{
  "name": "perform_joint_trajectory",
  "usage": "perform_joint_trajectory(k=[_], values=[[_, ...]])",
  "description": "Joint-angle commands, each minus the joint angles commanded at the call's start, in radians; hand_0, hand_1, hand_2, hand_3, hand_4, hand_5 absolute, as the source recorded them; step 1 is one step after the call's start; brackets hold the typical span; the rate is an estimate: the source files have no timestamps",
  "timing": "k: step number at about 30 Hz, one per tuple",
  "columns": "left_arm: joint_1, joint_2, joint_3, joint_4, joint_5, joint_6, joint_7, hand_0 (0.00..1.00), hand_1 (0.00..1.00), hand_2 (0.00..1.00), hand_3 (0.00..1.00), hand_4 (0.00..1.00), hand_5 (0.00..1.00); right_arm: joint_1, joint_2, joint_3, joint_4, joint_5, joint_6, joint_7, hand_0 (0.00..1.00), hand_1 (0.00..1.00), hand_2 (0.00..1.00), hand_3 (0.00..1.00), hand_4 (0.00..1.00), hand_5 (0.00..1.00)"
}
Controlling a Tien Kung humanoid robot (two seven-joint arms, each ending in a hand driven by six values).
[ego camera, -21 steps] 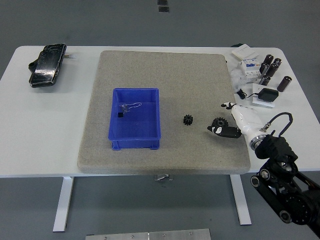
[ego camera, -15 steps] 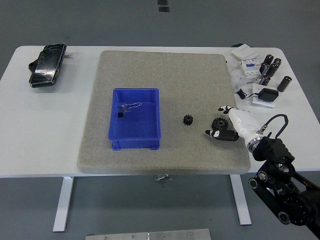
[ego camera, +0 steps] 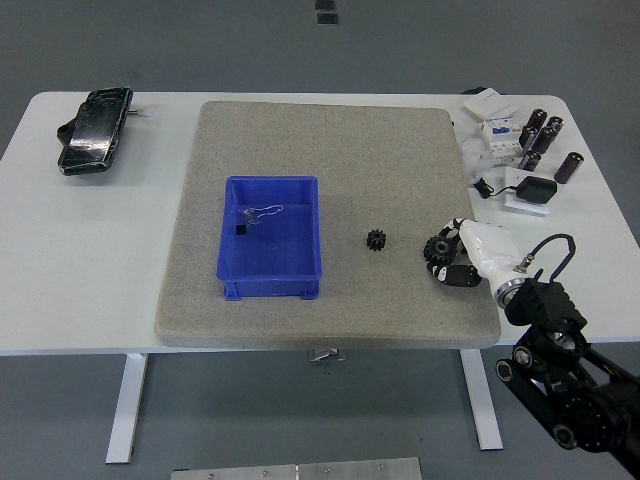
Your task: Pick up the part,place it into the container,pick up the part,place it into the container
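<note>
Two black gear parts lie on the grey mat [ego camera: 320, 150]. The smaller gear [ego camera: 376, 240] sits alone near the mat's middle. The larger gear [ego camera: 436, 246] is at the mat's right side, resting on the mat inside my right hand [ego camera: 447, 251]. The hand's thumb is above the gear and its black fingers [ego camera: 450, 277] curl under it, so the hand is shut on it. The blue container [ego camera: 229, 240] stands left of centre on the mat and holds a small clear and black item [ego camera: 250, 216]. My left arm is out of view.
A black handheld device [ego camera: 94, 130] lies at the table's far left. At the far right stand several black cylinders [ego camera: 540, 135], white breaker blocks [ego camera: 497, 135] and a black pad [ego camera: 535, 189]. The white table [ego camera: 90, 260] shows around the mat.
My right hand has shifted slightly left and its fingers have curled in from a spread pose to close around the larger gear. Both gears and the container stay where they were.
</note>
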Motion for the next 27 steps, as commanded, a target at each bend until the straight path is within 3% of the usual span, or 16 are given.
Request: perform_joint_trajectory(k=[3,4,12,16,27], values=[[0.0,0.0,0.0,0.0,0.0,0.0,-0.001,0.637,0.604,0.57,0.582,0.654,0.083,-0.001,0.0,-0.001,-0.001,0.004,-0.022,0.009,0.531,0.437,0.492,0.518,0.092,0.002],[0.0,0.0,0.0,0.0,-0.001,0.0,-0.002,0.636,0.605,0.57,0.583,0.654,0.084,-0.001,0.001,-0.001,-0.001,0.005,-0.028,0.011,0.517,0.417,0.439,0.427,0.106,0.002],[0.004,-0.002,0.003,0.0,-0.006,0.001,-0.002,0.637,0.605,0.57,0.582,0.655,0.085,0.021,0.008,-0.013,0.013,0.019,-0.103,0.05,0.495,0.398,0.417,0.395,0.094,0.002],[0.005,-0.002,0.005,0.0,-0.009,0.002,0.0,0.637,0.605,0.571,0.583,0.657,0.087,0.079,0.025,-0.076,0.044,0.04,-0.129,0.058,0.495,0.395,0.405,0.388,0.069,0.002],[0.0,-0.001,0.003,0.0,-0.006,0.001,0.004,0.637,0.606,0.571,0.584,0.662,0.094,0.284,0.185,-0.339,0.044,0.032,-0.13,0.039,0.517,0.413,0.402,0.386,0.086,0.002]])
